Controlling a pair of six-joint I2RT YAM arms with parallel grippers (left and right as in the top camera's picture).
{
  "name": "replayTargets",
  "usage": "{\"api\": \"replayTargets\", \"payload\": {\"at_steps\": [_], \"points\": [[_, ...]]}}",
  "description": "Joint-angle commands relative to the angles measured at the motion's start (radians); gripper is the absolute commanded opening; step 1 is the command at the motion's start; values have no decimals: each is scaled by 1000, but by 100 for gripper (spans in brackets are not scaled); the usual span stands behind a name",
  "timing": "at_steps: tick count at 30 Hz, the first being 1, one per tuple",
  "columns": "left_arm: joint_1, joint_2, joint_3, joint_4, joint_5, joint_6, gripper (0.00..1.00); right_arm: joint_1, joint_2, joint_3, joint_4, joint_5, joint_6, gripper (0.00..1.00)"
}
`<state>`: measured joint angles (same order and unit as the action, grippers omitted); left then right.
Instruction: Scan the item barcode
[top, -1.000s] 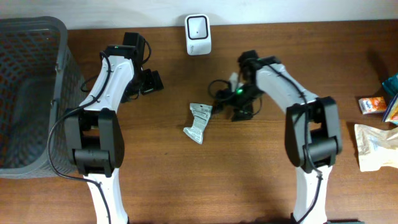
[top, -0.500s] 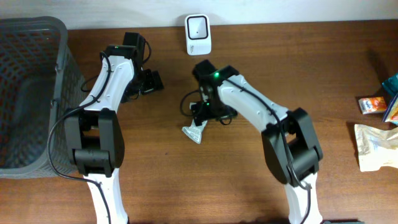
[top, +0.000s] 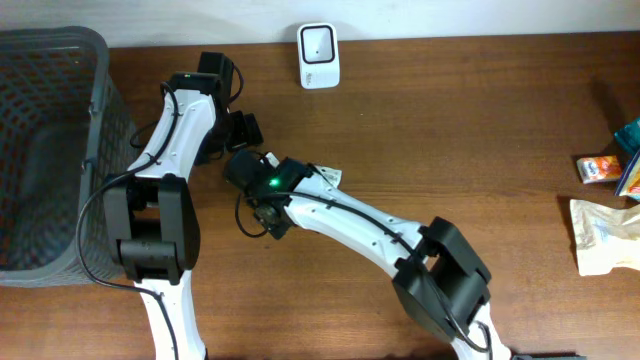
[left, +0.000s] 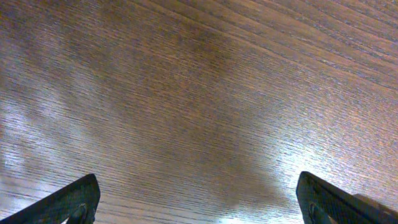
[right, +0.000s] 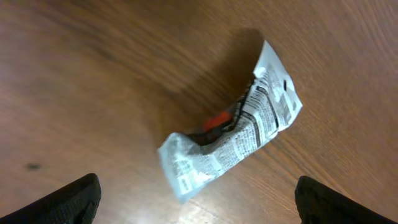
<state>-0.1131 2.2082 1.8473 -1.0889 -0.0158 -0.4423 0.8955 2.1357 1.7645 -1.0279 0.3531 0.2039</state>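
Two arms: I see both over the desk (top: 480, 120). The left one is bent near the far left part, and the right one is stretched across the middle toward the left side.
Left gripper (left: 199, 204): the fingers are spread wide. In its wrist view only bare wood lies between them, and nothing is held.
Right gripper (right: 198, 202): the fingers are also spread wide, one tip in each lower corner of its wrist view. They touch nothing.
Packet (right: 233, 134): this is the task item, crumpled, silver-white with black print and a small orange-red spot. It lies on the wood about the middle of the desk, a little to the left. In the right wrist view it lies ahead of the spread fingers, apart from both. From above, the right arm covers most of it and only one corner shows.
Barcode: I cannot tell where it is, because the print is too small and creased.
Scanner (top: 318, 42): white, at the far edge of the desk, about the centre, well apart from the packet.
Basket (top: 40, 60): dark mesh, at the left edge.
Other goods: an orange pack (top: 598, 168), a blue item (top: 630, 165) cut by the frame, and a white bag (top: 605, 235) lie near the right edge, well apart from both grippers.
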Motion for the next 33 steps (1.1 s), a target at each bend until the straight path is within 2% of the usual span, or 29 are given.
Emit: {"api": "replayTargets", "payload": {"at_steps": [1,16,21,23,25,28,33], "points": [[-5,-30,-4,-1,-7,2,99,-6,39,3,8,59,60,100],[-5,-30,-4,-1,-7,2,99,-50,149,1,39,111,67,98],[-5,-30,-4,-1,-7,2,99,-126,149,1,48,27,67,85],[-5,-30,-4,-1,-7,2,99,-138,149,1,51,8,67,74],[-5,-30,-4,-1,-7,2,99,-143,149,1,53,-5,76,59],[-5,-30,-4,-1,-7,2,99,-143,149,1,57,-5,86,43],[-5,-30,-4,-1,-7,2,99,-143,148,2,61,-5,87,35]]}}
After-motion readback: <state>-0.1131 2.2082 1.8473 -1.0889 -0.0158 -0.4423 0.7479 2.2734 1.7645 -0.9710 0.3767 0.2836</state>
